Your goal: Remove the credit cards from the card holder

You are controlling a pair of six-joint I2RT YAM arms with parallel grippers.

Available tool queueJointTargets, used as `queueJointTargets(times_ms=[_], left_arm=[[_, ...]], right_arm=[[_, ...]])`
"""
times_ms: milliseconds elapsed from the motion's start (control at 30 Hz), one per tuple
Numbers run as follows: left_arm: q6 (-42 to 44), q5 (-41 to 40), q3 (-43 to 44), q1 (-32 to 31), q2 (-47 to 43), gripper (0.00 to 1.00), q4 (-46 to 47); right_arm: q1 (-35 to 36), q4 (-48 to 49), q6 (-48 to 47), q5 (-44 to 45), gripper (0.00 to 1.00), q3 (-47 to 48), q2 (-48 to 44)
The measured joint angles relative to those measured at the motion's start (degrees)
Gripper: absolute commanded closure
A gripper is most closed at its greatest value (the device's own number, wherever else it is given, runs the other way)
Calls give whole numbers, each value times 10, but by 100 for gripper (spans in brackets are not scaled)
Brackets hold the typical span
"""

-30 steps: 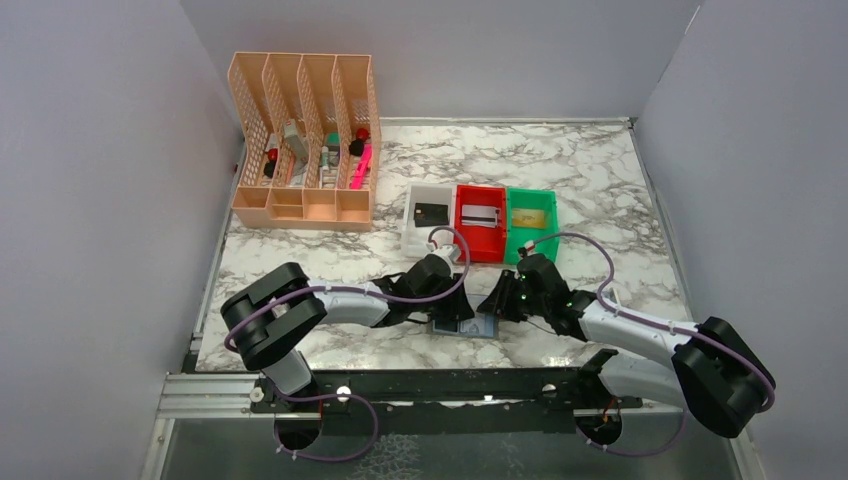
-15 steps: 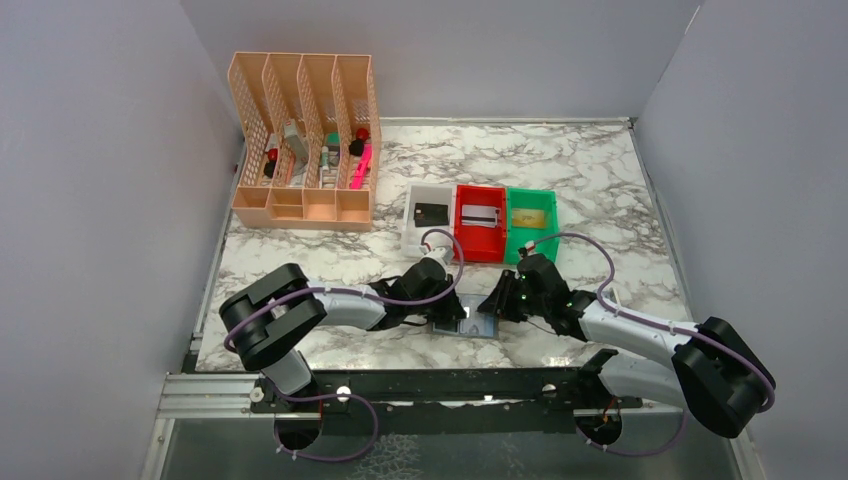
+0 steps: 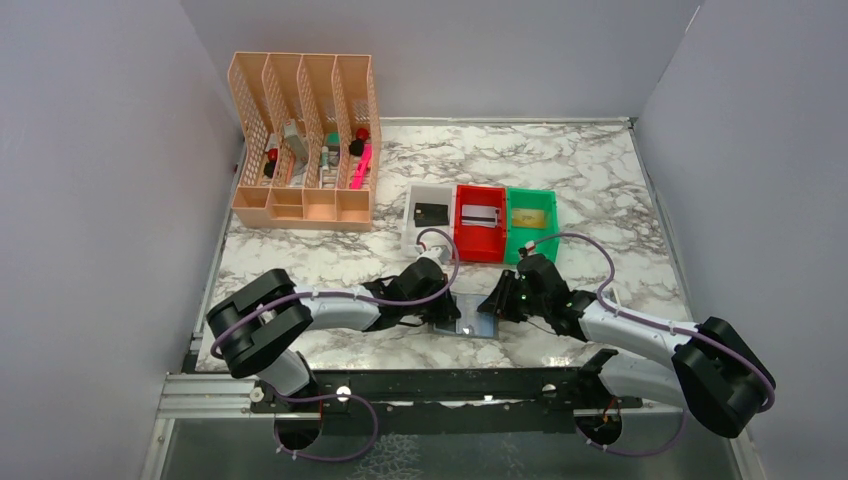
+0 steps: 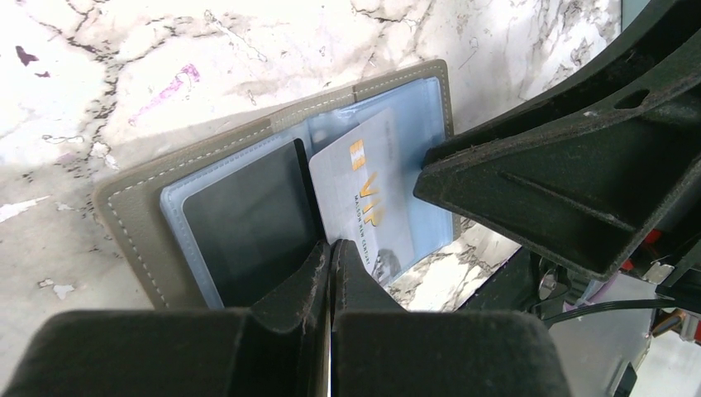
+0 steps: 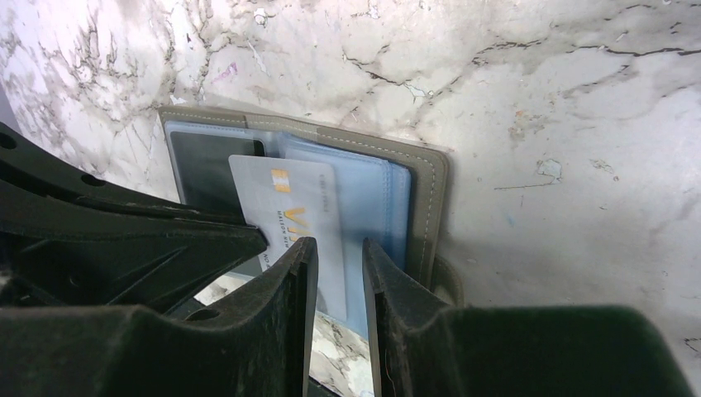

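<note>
L pincer (image 4: 331, 248): mine. Jaws pressed tight, no gap btwn the pads. The near corner of the VIP card (image 4: 364, 194) runs into the seam, so I read it as nipped there by its thin edge.
R pincer (image 5: 339, 252): also mine. Jaws only a slit apart, nothing clamped. Tips are down on the open card holder (image 4: 124, 222), w/ a strip of card + blue pocket showing btwn them.
VIP card: pale silver-blue w/ a gold mark + "VIP" lettering. Lies skewed, partly out of the light-blue pocket on the holder half nearer my R pincer, and overlaps that pocket.
Card holder: open flat on the marble table (image 3: 600, 190) by the near edge, btwn my two pincers. In top view it's at 6 o'clock from the red bin (image 3: 480, 246).
Dark panel (image 4: 248, 219): fills the other pocket, at 9 o'clock from the VIP card in L wrist view. Card or plain lining, can't tell.
Approach: in top view my L arm reaches the holder from 9 o'clock, my R arm from 3 o'clock.
Bins: three side by side at 12 o'clock from the holder.
- White bin (image 3: 409, 230): holds a black card (image 3: 430, 213).
- Red bin: holds a silvery card (image 3: 480, 214).
- Green bin (image 3: 532, 198): holds a gold card (image 3: 529, 218).
Rack: peach rack (image 3: 305, 205) at 10 o'clock on the table, small items in its slots.
</note>
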Motion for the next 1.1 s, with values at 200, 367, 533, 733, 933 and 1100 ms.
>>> queueJointTargets(times_ms=[200, 367, 533, 733, 933, 1100], left_arm=[[5, -5, 0, 0, -6, 100, -14], [9, -4, 3, 0, -6, 100, -16], [11, -4, 4, 0, -6, 100, -20], [11, -3, 4, 0, -8, 100, -21], [13, -3, 4, 0, -14, 93, -26], [15, 8, 4, 0, -15, 83, -21]], right_arm=[[0, 0, -2, -1, 67, 0, 0], [0, -12, -18, -2, 66, 1, -14], [0, -35, -52, -14, 65, 7, -34], [0, -5, -75, -62, 65, 11, -10], [0, 14, -61, -67, 66, 27, 49], [0, 36, -47, -66, 66, 16, 48]])
